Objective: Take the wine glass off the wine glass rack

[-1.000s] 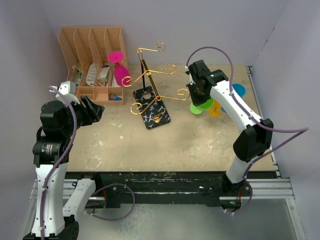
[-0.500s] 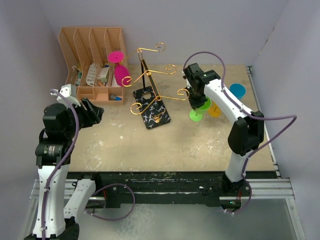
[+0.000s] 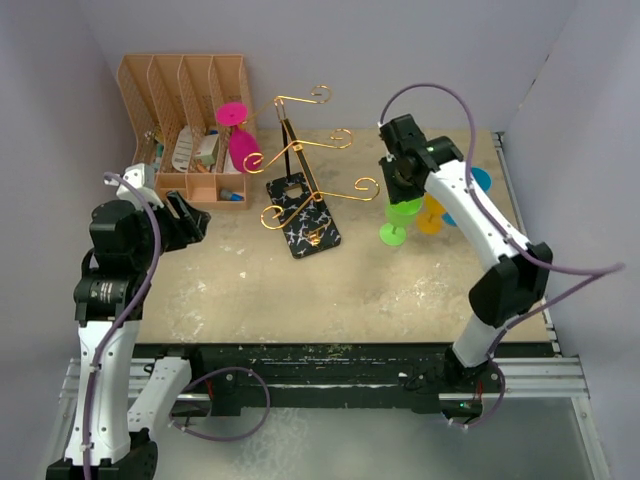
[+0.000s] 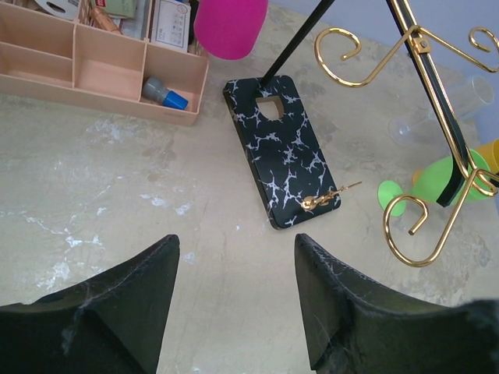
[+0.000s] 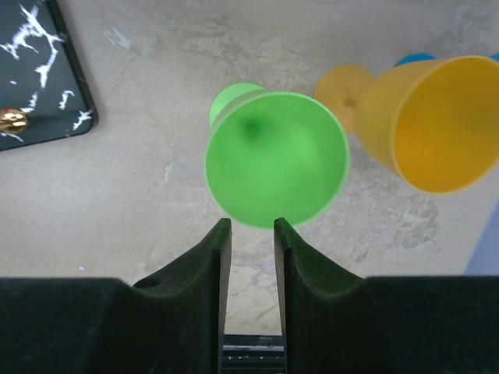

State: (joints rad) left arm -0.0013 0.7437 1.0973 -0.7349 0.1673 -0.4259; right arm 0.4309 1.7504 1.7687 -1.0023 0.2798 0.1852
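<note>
A pink wine glass (image 3: 242,150) hangs foot-up from a scrolled arm of the gold wine glass rack (image 3: 300,210), seemingly light, slick plastic best gripped around the bowl, while the left gripper (image 4: 234,296) gapes empty nearby and the right gripper (image 5: 251,234), narrowly parted, holds nothing above a green glass (image 5: 277,160).

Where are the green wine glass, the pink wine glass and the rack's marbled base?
green wine glass (image 5: 277,160): right wrist view, inside its bowl.
pink wine glass (image 4: 230,27): left wrist view, side of bowl.
marbled base (image 4: 284,160): left wrist view, top face.
</note>
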